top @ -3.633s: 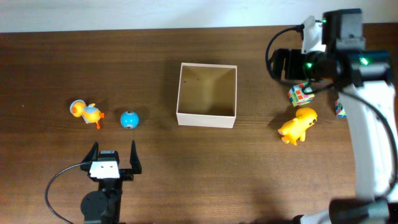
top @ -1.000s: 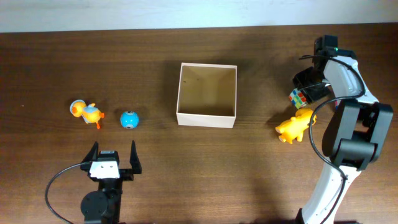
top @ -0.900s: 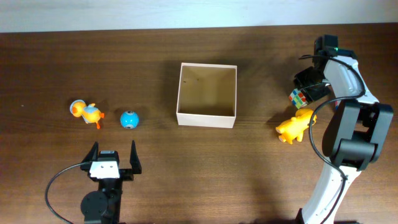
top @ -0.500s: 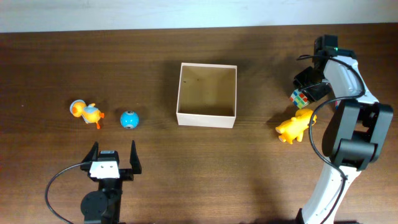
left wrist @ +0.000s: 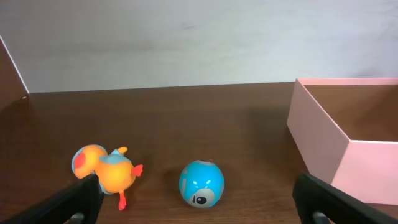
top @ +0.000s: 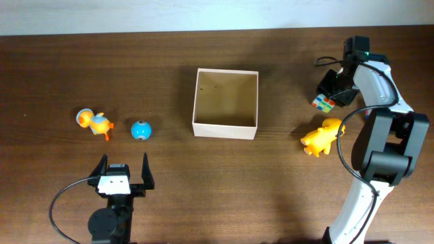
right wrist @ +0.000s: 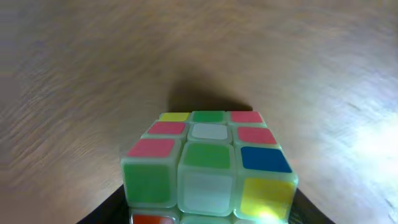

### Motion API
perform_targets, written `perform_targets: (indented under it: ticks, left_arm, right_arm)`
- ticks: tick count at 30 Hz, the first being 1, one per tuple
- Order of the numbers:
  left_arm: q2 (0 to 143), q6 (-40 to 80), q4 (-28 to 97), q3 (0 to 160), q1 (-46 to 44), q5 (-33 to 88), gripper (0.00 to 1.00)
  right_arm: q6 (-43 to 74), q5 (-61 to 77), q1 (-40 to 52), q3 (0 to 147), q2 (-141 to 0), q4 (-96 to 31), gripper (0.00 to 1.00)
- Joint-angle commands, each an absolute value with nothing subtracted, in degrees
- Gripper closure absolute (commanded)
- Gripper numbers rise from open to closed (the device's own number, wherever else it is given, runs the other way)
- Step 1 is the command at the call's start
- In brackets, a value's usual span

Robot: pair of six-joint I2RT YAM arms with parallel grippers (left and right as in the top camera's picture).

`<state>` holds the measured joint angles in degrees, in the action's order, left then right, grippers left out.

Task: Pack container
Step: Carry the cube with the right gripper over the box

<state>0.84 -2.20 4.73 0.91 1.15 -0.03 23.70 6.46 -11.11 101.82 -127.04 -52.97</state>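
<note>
Right hand (top: pixel 333 88) clamped on cube (top: pixel 323 102), still down at desk (top: pixel 285 183), nudged left. Container (top: pixel 224 127) sits mid-desk, empty; carry-over likely next. Left hand (top: pixel 124 171) wide open, holding nothing.

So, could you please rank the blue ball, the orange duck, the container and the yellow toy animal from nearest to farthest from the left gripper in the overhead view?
1. blue ball, just ahead of the left gripper, slightly right.
2. orange duck, ahead and left.
3. container, mid-table.
4. yellow toy animal, far over on the right side.
</note>
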Motion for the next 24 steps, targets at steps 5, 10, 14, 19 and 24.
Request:
perform_targets:
  ticks: [5,10,14,19,24]
  left_arm:
    - [0.3,-3.1,4.8,0.5,0.9,-0.2,0.01]
    - [0.3,-3.1,4.8,0.5,0.9,-0.2,0.01]
    - [0.3,-3.1,4.8,0.5,0.9,-0.2,0.01]
    - [0.3,-3.1,4.8,0.5,0.9,-0.2,0.01]
    - [0.3,-3.1,4.8,0.5,0.9,-0.2,0.01]
  right_arm:
    - [5.3,25.6,-10.8,101.4,-128.0,-52.3,0.54]
    - [-1.5,39.6,-9.6,103.4,-127.8,-53.1,0.54]
    - [-4.4,51.5,-9.1,106.1,-127.1,-53.1,0.54]
    - [-6.7,65.7,-9.0,109.8,-125.6,-53.3,0.54]
    - [-7.3,76.5,-8.9,113.1,-123.1,-53.1,0.54]
